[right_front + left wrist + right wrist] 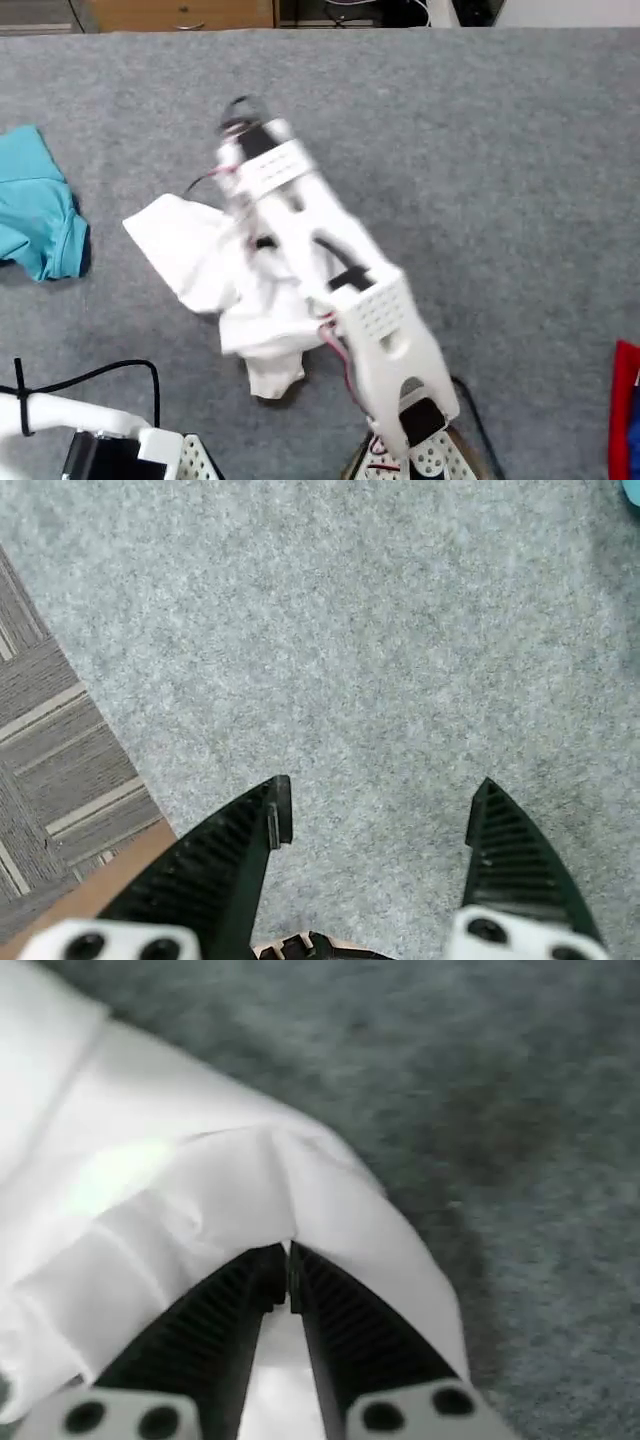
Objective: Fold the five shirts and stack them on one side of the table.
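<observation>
High view: white shirt [195,255] is lying mid-table under the right arm [340,270]; teal shirt [35,215] at the view's left edge. Left wrist view: I am holding the left gripper [383,785] over grey table [350,630], jaws wide. Right wrist view: right gripper [289,1255], jaws clamping a white shirt fold.

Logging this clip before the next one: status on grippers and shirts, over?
Right gripper shut on white shirt, crumpled mid-table. Left gripper open over grey table cover. Teal shirt apart at table edge, not in the way.
</observation>
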Tool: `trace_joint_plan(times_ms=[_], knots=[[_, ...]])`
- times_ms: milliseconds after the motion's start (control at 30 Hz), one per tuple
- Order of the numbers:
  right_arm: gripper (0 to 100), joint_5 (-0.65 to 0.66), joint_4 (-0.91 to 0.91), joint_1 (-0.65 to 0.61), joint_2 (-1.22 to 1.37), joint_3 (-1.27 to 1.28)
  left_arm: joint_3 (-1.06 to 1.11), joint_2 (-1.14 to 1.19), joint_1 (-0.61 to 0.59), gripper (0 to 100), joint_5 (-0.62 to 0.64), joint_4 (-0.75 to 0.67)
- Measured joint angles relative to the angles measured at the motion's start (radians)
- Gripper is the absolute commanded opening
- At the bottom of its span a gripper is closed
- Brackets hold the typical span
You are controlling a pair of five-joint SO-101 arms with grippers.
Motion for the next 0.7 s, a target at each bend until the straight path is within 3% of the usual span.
trace_joint_plan(times_ms=[300, 700], knots=[[0.5, 0.186, 0.0, 0.376, -0.015, 0.0, 0.003, 0.0, 0.094, 29, 0.0, 0.0], [0.5, 0.31, 0.0, 0.703, -0.003, 0.0, 0.003, 0.0, 0.315, 29, 0.002, 0.041]])
